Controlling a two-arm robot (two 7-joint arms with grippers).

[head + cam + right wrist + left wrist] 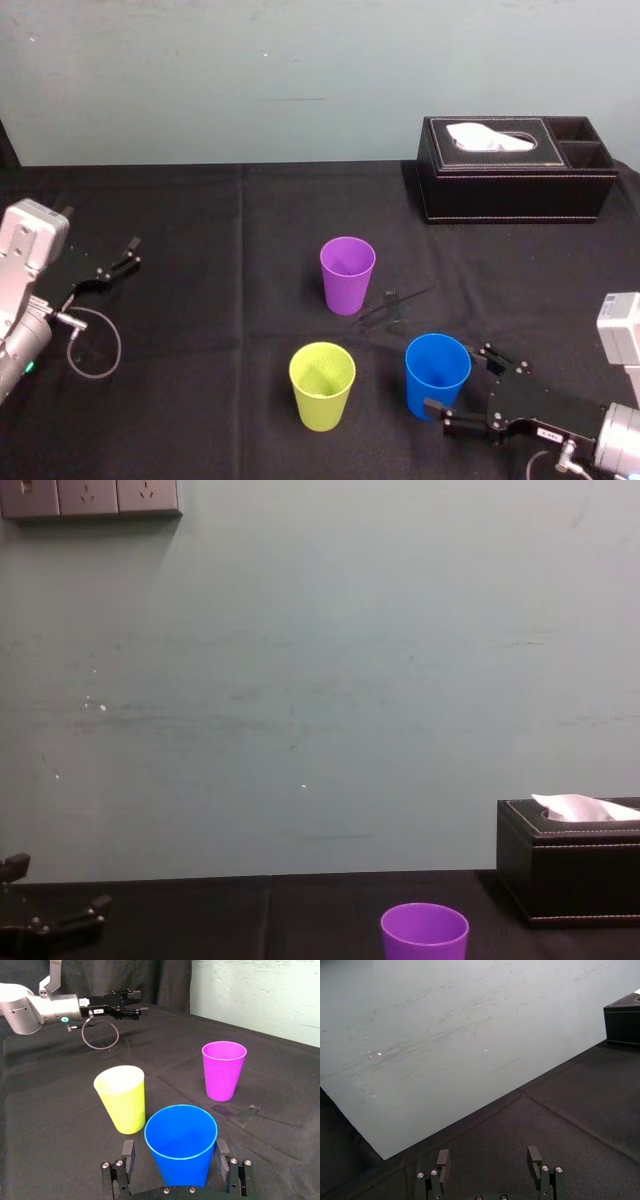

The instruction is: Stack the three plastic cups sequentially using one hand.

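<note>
Blue cup point(437, 372), near right, sits between the right gripper's point(460, 380) spread jaws, not pinched yet. What could go wrong?

Re: an off-centre squeeze could tip it or skid it into the yellow-green cup point(322, 385) just left. Purple cup point(347, 274) stands farther back. Left gripper point(118, 262) idles far left, jaws apart too.

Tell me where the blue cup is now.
In the head view the blue cup stands at the front right, between the open fingers of the right hand, with the yellow-green cup to its left and the purple cup farther back.
</note>
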